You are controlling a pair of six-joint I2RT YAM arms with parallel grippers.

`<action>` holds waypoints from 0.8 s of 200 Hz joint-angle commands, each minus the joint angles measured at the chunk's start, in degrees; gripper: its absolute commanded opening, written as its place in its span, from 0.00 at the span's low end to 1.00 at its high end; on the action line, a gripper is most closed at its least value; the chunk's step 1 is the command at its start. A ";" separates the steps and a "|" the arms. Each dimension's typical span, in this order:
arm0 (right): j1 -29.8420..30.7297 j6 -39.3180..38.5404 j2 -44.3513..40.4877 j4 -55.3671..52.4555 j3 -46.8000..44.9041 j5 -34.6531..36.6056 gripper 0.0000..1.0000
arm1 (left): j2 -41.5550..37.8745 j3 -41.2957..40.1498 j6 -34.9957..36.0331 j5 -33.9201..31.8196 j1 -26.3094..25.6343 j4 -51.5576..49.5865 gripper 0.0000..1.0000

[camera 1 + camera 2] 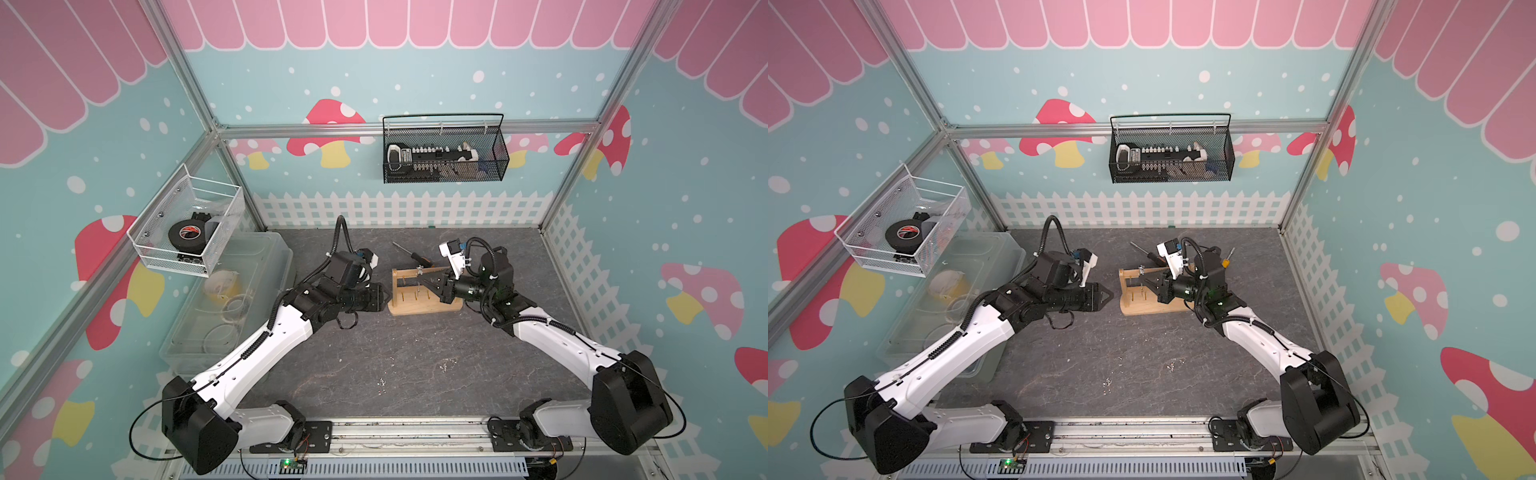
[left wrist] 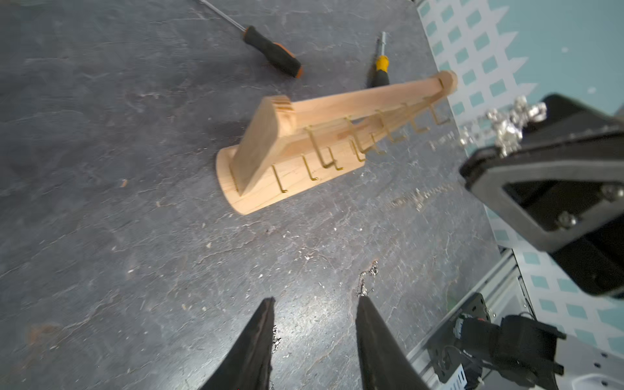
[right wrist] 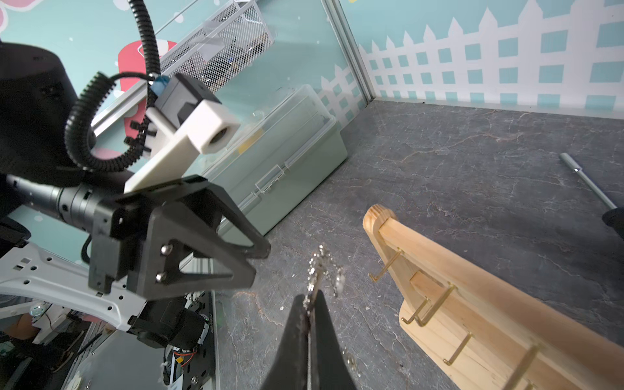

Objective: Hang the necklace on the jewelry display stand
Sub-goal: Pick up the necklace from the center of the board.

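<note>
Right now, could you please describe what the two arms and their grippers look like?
The left arm and right arm have white shells, black joints and black ribbed cable hoses. The left gripper and right gripper are black, with triangular open-frame jaws tapering to points. A white camera mount sits on each wrist.

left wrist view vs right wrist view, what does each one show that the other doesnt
Only the left wrist view shows the yellow-handled screwdriver and the jewelry display stand from end to end. Only the right wrist view shows the clear lidded bin and the wire basket on the wall. Both show part of the stand, the necklace pinched in the shut right gripper, and the left gripper with its fingers apart.
</note>
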 commanded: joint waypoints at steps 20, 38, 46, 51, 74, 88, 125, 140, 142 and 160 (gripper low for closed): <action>-1.43 1.25 1.30 -3.34 5.16 0.76 0.00 | 2.19 -0.35 2.94 0.91 -0.88 4.87 0.37; -1.81 2.08 2.52 -3.60 6.42 0.34 0.00 | 3.08 0.36 3.11 0.55 -0.85 5.57 0.35; -1.88 2.52 3.09 -3.62 6.87 0.32 0.00 | 3.34 0.64 3.19 0.77 -0.89 5.98 0.34; -1.83 2.78 3.30 -3.62 7.06 0.36 0.00 | 3.53 0.78 3.17 1.05 -0.89 6.43 0.33; -1.86 4.35 3.74 -3.07 7.68 0.79 0.00 | 4.01 0.74 2.87 1.63 -1.07 8.42 0.32; -1.84 5.29 3.63 -2.58 7.73 0.89 0.01 | 4.20 0.75 2.87 0.98 -1.68 9.76 0.32; -1.79 7.38 3.37 -1.35 7.43 -0.20 0.01 | 4.57 1.13 2.65 -3.89 -2.92 13.18 0.33; -1.66 7.98 3.09 -1.32 7.19 -0.26 0.01 | 4.83 1.31 2.49 -4.52 -2.92 14.60 0.33; -1.66 8.02 3.02 -1.27 7.14 -0.25 0.01 | 4.88 1.34 2.53 -4.52 -3.03 14.79 0.33; -1.53 8.33 2.55 -1.43 6.89 -0.41 0.01 | 5.38 1.78 3.03 -4.14 -3.33 16.33 0.33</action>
